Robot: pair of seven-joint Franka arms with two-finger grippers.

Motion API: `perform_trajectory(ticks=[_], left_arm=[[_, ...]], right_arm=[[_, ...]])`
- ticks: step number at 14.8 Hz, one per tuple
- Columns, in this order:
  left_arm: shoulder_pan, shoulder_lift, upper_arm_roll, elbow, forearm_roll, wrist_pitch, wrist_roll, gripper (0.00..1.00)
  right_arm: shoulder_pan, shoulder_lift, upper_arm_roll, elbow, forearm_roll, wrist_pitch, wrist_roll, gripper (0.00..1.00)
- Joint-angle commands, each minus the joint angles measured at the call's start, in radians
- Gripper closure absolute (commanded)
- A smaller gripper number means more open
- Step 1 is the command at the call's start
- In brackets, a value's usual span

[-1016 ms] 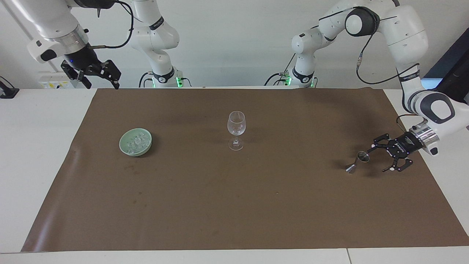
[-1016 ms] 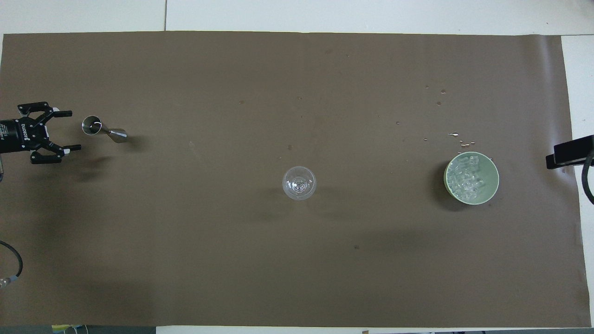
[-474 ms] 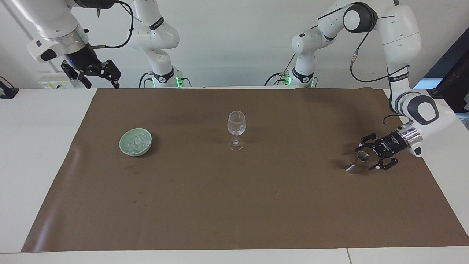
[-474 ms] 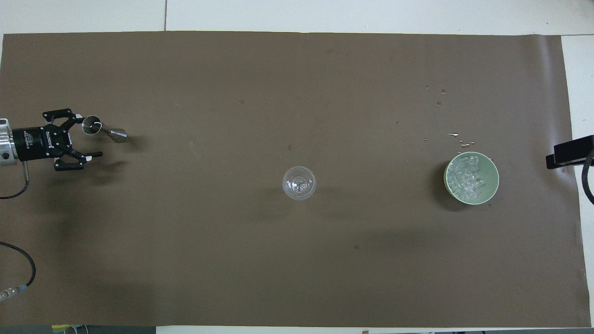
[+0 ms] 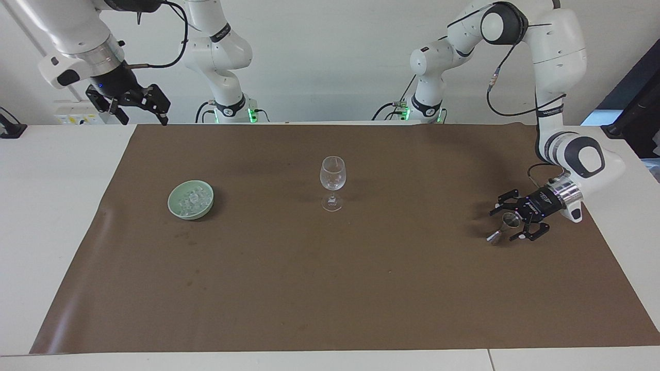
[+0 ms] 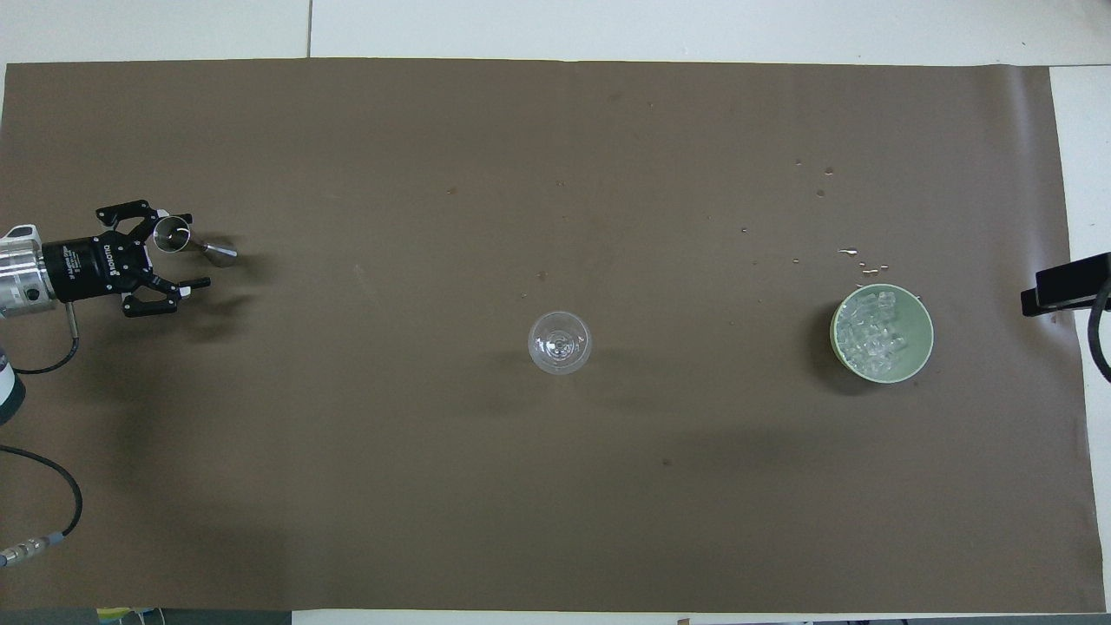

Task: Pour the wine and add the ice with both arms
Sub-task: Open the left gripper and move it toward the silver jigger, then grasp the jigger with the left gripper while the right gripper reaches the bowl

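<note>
A small steel jigger (image 5: 502,228) (image 6: 178,236) stands on the brown mat at the left arm's end of the table. My left gripper (image 5: 503,225) (image 6: 189,247) is low and open, with its fingers on either side of the jigger's upper cup. An empty clear wine glass (image 5: 332,180) (image 6: 560,343) stands upright mid-table. The ice (image 5: 192,198) (image 6: 872,334), a heap of small clear cubes, lies in a pale green bowl (image 5: 174,207) (image 6: 922,354) toward the right arm's end. My right gripper (image 5: 140,105) (image 6: 1063,286) waits raised and open over the table's edge at that end.
A brown mat (image 5: 361,283) (image 6: 555,521) covers most of the white table. A few small drops or ice bits (image 6: 859,256) lie on the mat just farther from the robots than the bowl.
My left gripper has moved in toward the jigger, from beside it to having its open fingers around the upper cup. The jigger, glass, bowl and right arm have not moved.
</note>
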Motion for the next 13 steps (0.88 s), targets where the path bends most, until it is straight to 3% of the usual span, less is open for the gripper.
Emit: perform_trajectory(ticks=[1, 8, 10, 11, 12, 13], left_arm=[[-0.008, -0.019, 0.007, -0.049, -0.078, 0.064, 0.020, 0.05], [-0.014, -0.030, 0.007, -0.081, -0.087, 0.075, 0.020, 0.13], [-0.014, -0.030, 0.007, -0.083, -0.088, 0.075, 0.022, 0.21], [-0.012, -0.030, 0.007, -0.083, -0.088, 0.070, 0.022, 0.49], [-0.011, -0.031, 0.007, -0.083, -0.088, 0.062, 0.023, 0.90], [-0.011, -0.031, 0.007, -0.081, -0.088, 0.059, 0.023, 1.00]], right_arm=[[-0.015, -0.009, 0.010, -0.011, 0.002, -0.007, 0.011, 0.00], [-0.017, -0.009, 0.010, -0.009, 0.004, -0.007, 0.011, 0.00], [-0.017, -0.010, 0.009, -0.011, 0.004, -0.010, 0.008, 0.00], [-0.011, -0.013, 0.009, -0.022, 0.005, -0.014, 0.004, 0.00], [-0.008, -0.027, 0.010, -0.045, 0.005, -0.010, -0.001, 0.00], [-0.009, -0.041, 0.010, -0.083, 0.007, 0.005, -0.027, 0.00]])
